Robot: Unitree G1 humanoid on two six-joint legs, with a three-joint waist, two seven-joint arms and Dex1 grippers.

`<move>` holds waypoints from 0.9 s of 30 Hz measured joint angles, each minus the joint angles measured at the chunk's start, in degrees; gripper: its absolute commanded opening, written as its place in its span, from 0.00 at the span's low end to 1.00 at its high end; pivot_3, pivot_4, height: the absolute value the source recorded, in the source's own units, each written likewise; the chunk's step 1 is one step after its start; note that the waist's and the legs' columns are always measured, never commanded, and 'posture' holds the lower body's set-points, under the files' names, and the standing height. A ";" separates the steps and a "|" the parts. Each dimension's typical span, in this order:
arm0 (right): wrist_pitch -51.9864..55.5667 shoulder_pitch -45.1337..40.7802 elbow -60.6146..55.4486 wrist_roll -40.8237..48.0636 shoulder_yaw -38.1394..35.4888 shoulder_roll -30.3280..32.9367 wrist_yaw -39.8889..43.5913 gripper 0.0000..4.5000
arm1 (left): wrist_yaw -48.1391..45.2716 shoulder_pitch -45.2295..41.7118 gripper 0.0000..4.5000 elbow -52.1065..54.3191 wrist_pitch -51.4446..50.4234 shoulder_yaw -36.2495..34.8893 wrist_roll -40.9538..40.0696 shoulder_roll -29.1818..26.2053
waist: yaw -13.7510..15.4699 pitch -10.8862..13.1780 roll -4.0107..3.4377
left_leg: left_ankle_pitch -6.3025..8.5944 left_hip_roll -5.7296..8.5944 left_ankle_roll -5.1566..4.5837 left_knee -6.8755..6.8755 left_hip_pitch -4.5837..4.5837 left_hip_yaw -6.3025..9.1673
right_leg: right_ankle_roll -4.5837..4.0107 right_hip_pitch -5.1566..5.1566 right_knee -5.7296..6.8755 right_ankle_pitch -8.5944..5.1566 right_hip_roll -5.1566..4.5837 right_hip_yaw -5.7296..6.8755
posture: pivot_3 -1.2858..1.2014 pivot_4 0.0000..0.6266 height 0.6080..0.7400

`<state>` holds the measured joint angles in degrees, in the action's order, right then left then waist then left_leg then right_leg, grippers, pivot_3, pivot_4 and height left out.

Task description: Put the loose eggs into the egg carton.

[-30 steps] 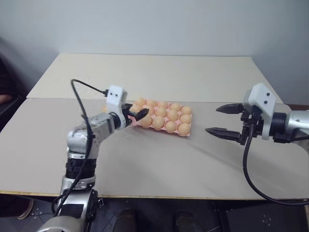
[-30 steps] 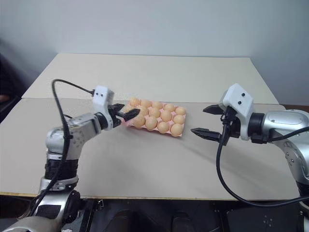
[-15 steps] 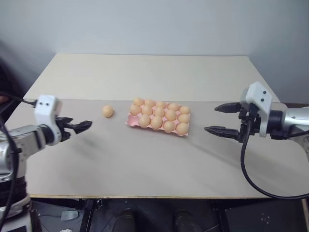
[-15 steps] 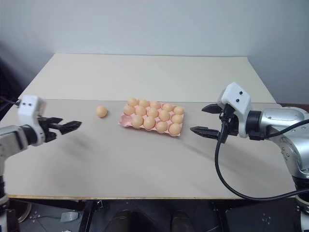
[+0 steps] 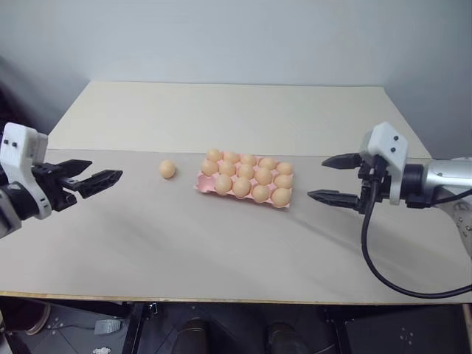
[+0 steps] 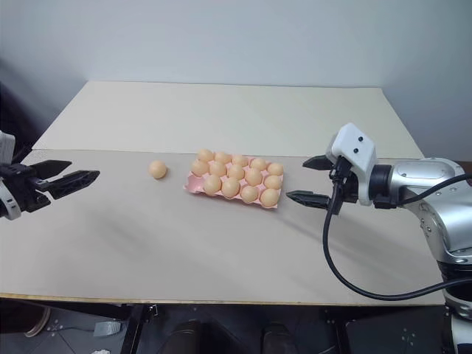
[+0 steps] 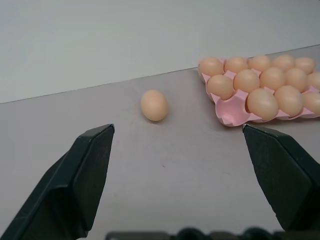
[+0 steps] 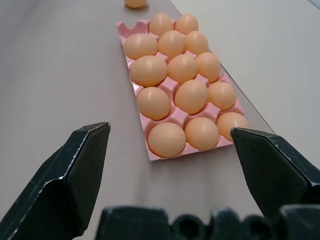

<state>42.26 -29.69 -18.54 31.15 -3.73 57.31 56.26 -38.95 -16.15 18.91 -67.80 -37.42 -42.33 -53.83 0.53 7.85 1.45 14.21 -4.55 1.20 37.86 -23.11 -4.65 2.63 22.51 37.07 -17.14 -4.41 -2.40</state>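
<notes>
One loose egg [image 5: 167,169] lies on the table just left of the pink egg carton [image 5: 200,186]. Tan eggs fill the carton except for the bare cup [image 7: 230,112] at its near left corner. My left gripper [image 5: 103,171] hovers open and empty at the table's left edge, well apart from the egg [image 7: 154,105] and pointing toward it. Right of the carton [image 8: 125,25], my right gripper [image 5: 317,178] stands open and empty, its fingers aimed at the carton's right end from a short gap away.
The beige table [image 5: 221,243] runs wide in front of the carton. A second tabletop [image 5: 236,110] joins it behind, along a seam just past the carton. A grey wall stands at the back.
My left gripper has pulled away from the carton's left end out to the table's left edge, staying open. The loose egg beside the carton now shows. My right gripper has barely moved.
</notes>
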 measured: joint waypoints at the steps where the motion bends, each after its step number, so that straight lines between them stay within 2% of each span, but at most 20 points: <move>1: -0.02 0.00 0.00 -0.20 0.00 0.00 0.01 1.00 | 0.21 -0.01 1.00 -0.01 0.00 0.07 -0.41 0.00 | 0.00 0.00 0.00 | 0.00 0.00 0.00 0.00 0.00 0.00 | 0.00 0.00 0.00 0.00 0.00 0.00 | 0.52 0.24 1.00; 6: -0.06 0.01 0.03 -0.69 0.01 -0.01 0.00 1.00 | 4.21 -3.32 1.00 -0.67 -0.15 2.97 -0.42 0.56 | 0.11 0.00 0.00 | 0.00 0.01 0.00 0.00 0.01 0.00 | 0.00 -0.03 0.01 0.00 -0.01 0.00 | 0.52 0.24 1.00; 11: -0.06 0.02 -0.06 -0.72 0.22 -0.51 -0.07 1.00 | 16.29 -11.66 1.00 -2.73 -1.77 11.46 4.02 8.41 | 0.25 -0.01 0.03 | 0.00 0.05 0.00 0.04 -0.03 0.06 | 0.01 -0.06 0.03 0.01 -0.01 0.02 | 0.52 0.24 1.00; 14: -0.06 0.08 -0.07 -0.73 0.21 -0.57 -0.09 1.00 | 19.85 -15.38 1.00 -5.31 -1.48 15.61 6.33 11.87 | 0.22 -0.01 0.03 | 0.00 0.05 0.00 0.04 -0.07 0.07 | 0.01 -0.02 0.05 0.01 0.00 0.02 | 0.52 0.24 1.00; 22: -0.05 0.33 -0.31 -0.71 0.08 -0.51 -0.21 1.00 | 24.78 -22.91 1.00 -19.70 5.81 25.10 15.40 19.09 | 0.06 -0.01 0.02 | -0.02 0.05 0.02 0.05 -0.02 0.05 | 0.01 -0.03 0.04 0.01 0.01 0.01 | 0.52 0.24 1.00; 27: -0.03 1.23 -0.75 -0.68 -0.10 -0.49 -0.28 1.00 | 26.60 -25.95 1.00 -30.49 10.98 26.46 19.79 23.47 | 0.19 -0.01 0.03 | -0.04 0.07 0.05 0.08 -0.10 0.06 | 0.02 -0.02 0.05 0.01 -0.01 0.05 | 0.52 0.24 1.00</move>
<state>42.23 -28.45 -19.29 30.47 -3.83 56.82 55.99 -12.35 -42.10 -11.58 -56.82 -10.96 -22.54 -30.36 0.72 7.84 1.49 14.17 -4.49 1.25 37.94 -23.21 -4.59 2.64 22.48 37.12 -17.12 -4.42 -2.34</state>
